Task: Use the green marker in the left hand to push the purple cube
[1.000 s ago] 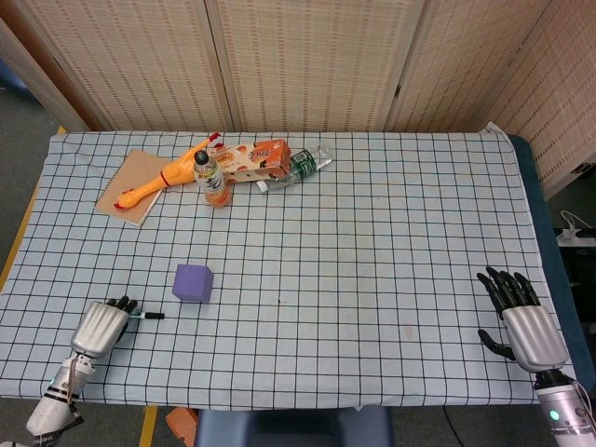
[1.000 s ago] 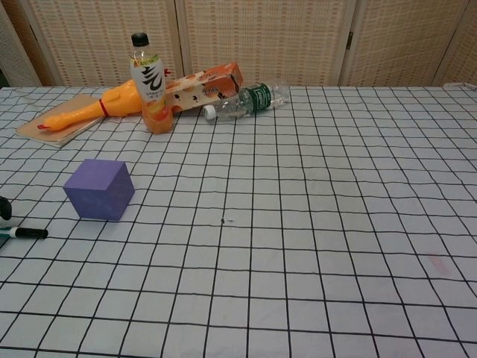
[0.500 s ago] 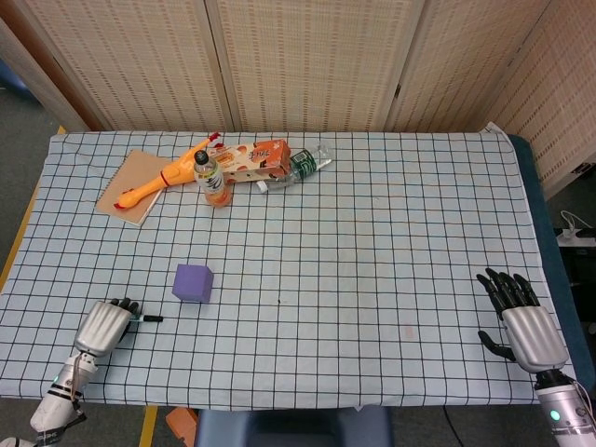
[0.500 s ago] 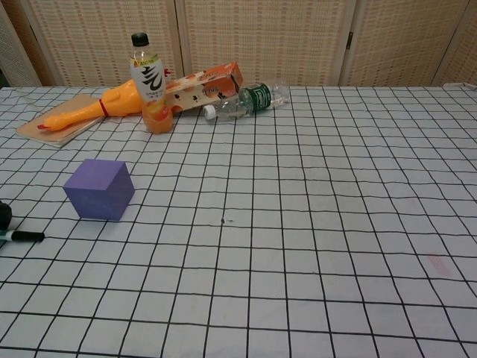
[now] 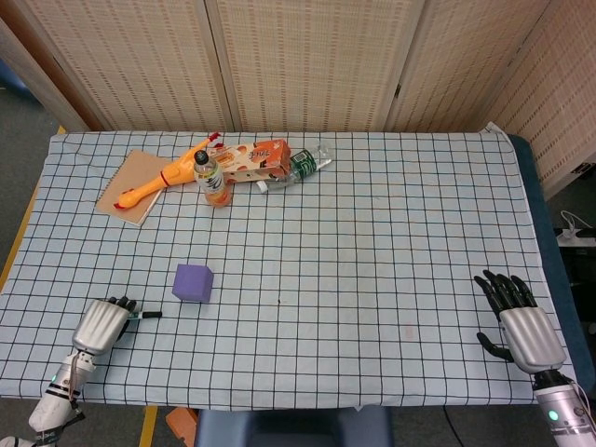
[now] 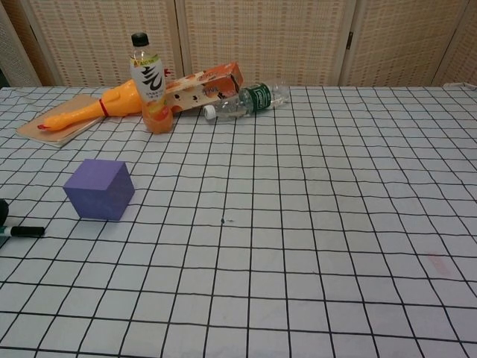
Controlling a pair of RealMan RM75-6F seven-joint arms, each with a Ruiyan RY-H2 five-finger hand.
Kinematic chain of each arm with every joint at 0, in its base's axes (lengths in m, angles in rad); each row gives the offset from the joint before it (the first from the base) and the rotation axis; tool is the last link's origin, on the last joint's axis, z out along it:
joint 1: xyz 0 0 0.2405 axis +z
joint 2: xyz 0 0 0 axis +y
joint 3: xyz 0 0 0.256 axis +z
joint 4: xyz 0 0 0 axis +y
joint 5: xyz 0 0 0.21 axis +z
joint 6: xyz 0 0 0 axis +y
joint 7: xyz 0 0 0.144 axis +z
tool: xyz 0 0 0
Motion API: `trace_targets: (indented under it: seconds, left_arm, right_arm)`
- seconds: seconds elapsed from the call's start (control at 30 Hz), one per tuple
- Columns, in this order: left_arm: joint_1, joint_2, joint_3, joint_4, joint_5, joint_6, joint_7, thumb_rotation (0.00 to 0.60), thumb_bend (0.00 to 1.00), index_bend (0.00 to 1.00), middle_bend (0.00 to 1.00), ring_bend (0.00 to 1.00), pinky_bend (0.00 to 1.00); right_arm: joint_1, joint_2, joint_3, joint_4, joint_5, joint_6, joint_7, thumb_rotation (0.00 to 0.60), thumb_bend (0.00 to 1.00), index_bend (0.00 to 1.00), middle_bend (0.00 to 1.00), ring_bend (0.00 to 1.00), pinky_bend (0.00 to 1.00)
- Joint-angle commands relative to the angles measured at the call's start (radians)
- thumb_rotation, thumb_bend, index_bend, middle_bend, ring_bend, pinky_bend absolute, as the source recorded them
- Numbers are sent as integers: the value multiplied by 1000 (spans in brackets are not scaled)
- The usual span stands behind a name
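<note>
The purple cube (image 5: 193, 282) sits flat on the checked tablecloth (image 5: 372, 242), toward the near left part of the table, and everything else can be placed from it. Just to its left and a little nearer the table's front edge, the left hand (image 5: 102, 323) is curled around the green marker (image 5: 144, 316), whose dark tip sticks out toward the cube without touching it; a clear strip of cloth lies between tip and cube. In the chest view only the marker's black end (image 6: 22, 232) pokes in at the left edge, again short of the cube (image 6: 99, 189). Well behind the cube, toward the screen wall, stands an orange drink bottle (image 5: 212, 180), upright, with a rubber chicken (image 5: 163, 179) lying beside it on a brown notebook (image 5: 130, 186), an orange carton (image 5: 256, 160) on its side, and a clear water bottle (image 5: 300, 168) also lying down. Far off to the cube's right, at the opposite near corner of the table, the right hand (image 5: 520, 319) hovers with its dark fingers spread apart and nothing in it.
</note>
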Motion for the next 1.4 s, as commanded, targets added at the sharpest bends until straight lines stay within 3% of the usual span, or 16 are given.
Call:
trace_targets:
  seconds: [0.03,0.13,0.33,0.73,1.13,1.4]
  left_arm:
    - [2,-22,-5,44,16,57,-36,600,481,724,711,672,845]
    - [-1,-40,-7,99,29,99,-77,600,536,788,775,699,859]
    - [-27,-59,-15,229,37,133,-200,600,559,797,783,702,861]
    - [-98,-113,-39,457,-9,8,-389,600,561,800,789,704,862]
    - [-148,-182,4,481,26,4,-374,600,558,800,792,706,862]
    - [-181,-202,-3,455,24,47,-353,600,560,801,800,706,862]
  right_arm:
    - [0,0,0,-1,0,-1,0,600,177,0,0,0,0]
    - [0,1,-1,-2,0,-1,-1,600,177,0,0,0,0]
    - [-4,1,-1,-5,1,6,-4,600,177,0,0,0,0]
    - [-7,-7,1,-7,5,12,-27,600,177,0,0,0,0]
    - [-1,-11,4,-4,16,-2,-33,600,177,0,0,0,0]
    - [-4,1,3,-6,14,3,-19,600,177,0,0,0,0]
